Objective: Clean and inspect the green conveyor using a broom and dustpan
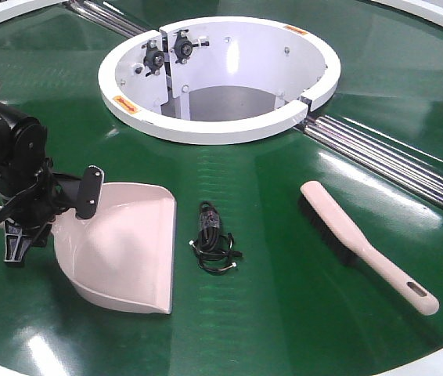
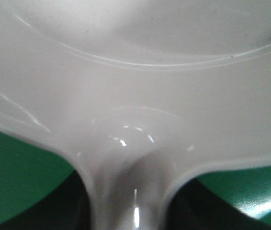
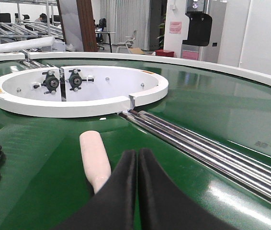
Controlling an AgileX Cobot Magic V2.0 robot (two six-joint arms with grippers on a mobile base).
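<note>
The beige-pink dustpan (image 1: pixel 124 251) lies on the green conveyor (image 1: pixel 268 204) at the left, its mouth facing right. My left gripper (image 1: pixel 48 218) is shut on the neck of its handle. In the left wrist view the pan (image 2: pixel 135 72) fills the frame, and the left gripper (image 2: pixel 128 206) has a dark finger on each side of the handle neck. The broom (image 1: pixel 366 244) lies flat on the belt at the right, bristles down, untouched. My right gripper (image 3: pixel 138 152) is shut and empty, held level on the near side of the broom (image 3: pixel 95 158).
A black coiled cable bundle (image 1: pixel 214 247) lies on the belt between dustpan and broom. The white circular hub ring (image 1: pixel 221 74) stands behind. Silver rollers (image 1: pixel 394 160) run diagonally at the right. The belt's white front edge (image 1: pixel 441 360) is close by.
</note>
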